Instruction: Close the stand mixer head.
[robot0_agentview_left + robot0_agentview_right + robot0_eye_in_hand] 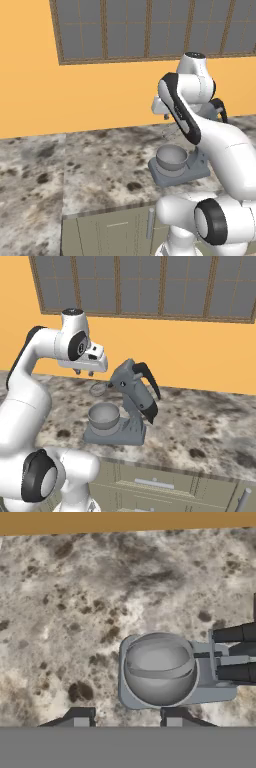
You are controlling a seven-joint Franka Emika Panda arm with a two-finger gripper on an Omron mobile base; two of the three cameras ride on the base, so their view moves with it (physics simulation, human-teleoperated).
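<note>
The grey stand mixer stands on the counter, and its slate-grey head point(129, 384) is tilted up and back on the column, with a long, curved black handle on top. The wire whisk point(98, 388) hangs off the head's raised front, above and to the left of the round silver-grey bowl point(104, 415). My gripper point(84, 373) hovers left of the head's front end, above the whisk and bowl, touching nothing. It is open, with nothing between its fingertips point(81, 717). In the hand view my gripper point(127, 718) looks straight down on the bowl point(159, 668). In the left base view my arm hides most of the mixer, leaving the bowl point(171, 157).
A mottled stone counter point(200, 431) runs along an orange wall beneath a wide window point(150, 283). Cabinet drawers with handles point(154, 484) sit under the counter's front edge. The mixer's flat base point(180, 174) lies close to that edge.
</note>
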